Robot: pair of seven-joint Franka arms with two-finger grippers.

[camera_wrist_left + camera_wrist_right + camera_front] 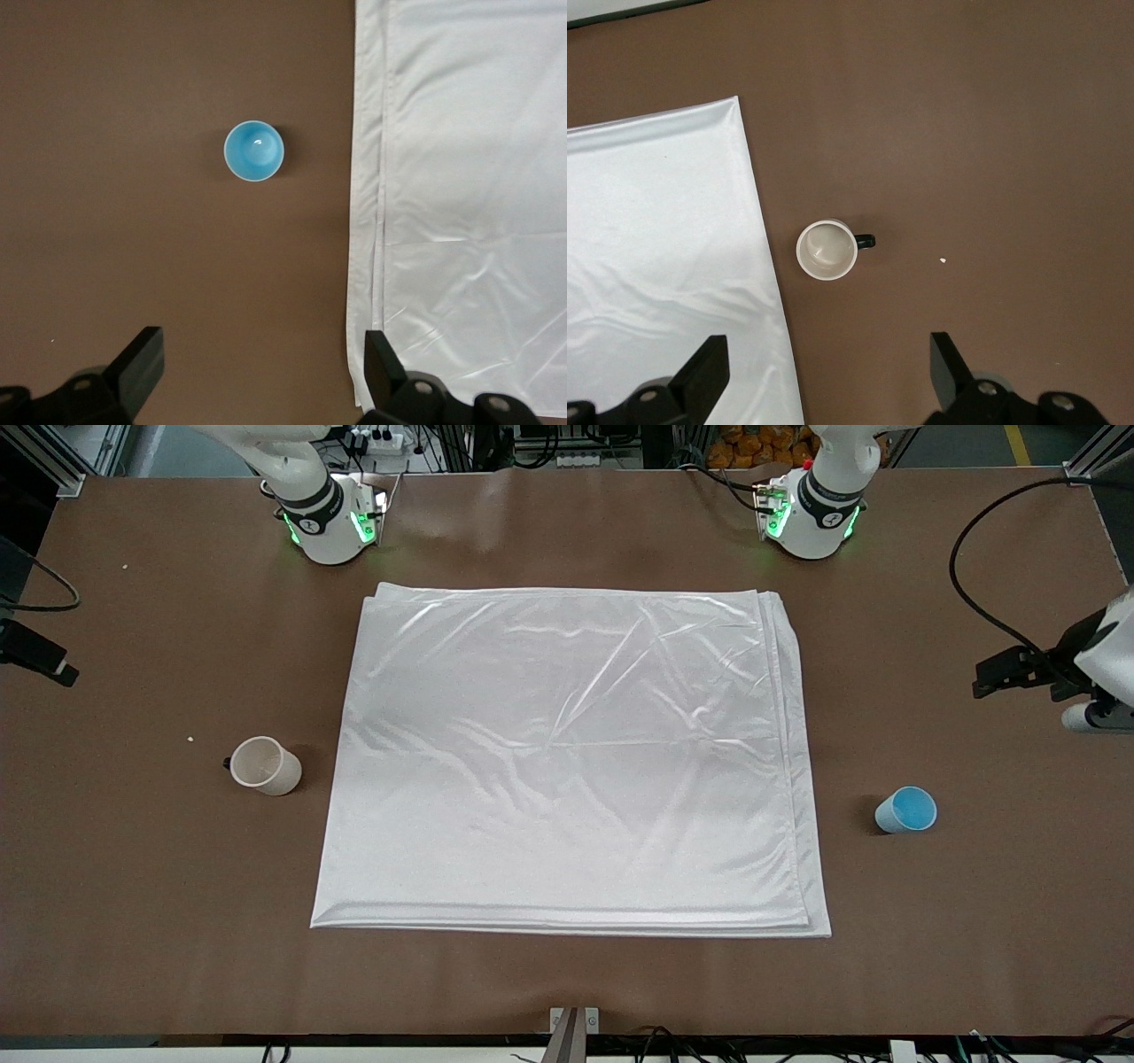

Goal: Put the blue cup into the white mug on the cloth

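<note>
From the front camera we see the large, shiny white folded cloth (571, 762) spread flat across the middle of the brown tabletop (142, 886), creases catching the light. The off-white round mug with the small dark handle (265, 766) stands upright on the bare tabletop just beside the cloth's edge, toward the right arm's end. The small light-blue handleless cup (906, 810) stands upright toward the left arm's end, near the cloth but apart from it, and a little nearer to the camera than the mug. The left gripper (1019, 671) hangs high over that end of the tabletop.

Over to the left wrist camera: we look straight down into the blue cup (254, 151), bright blue inside, with the layered edge of the cloth (461, 195) beside it. The left gripper (263, 372) has its jaws spread wide, holding nothing.

On the right wrist camera, the mug (827, 250) shows its beige inside, handle pointing away from the cloth (656, 248). A tiny white speck (943, 260) lies near it. The right gripper (828, 372) also has its jaws wide apart and empty.
</note>
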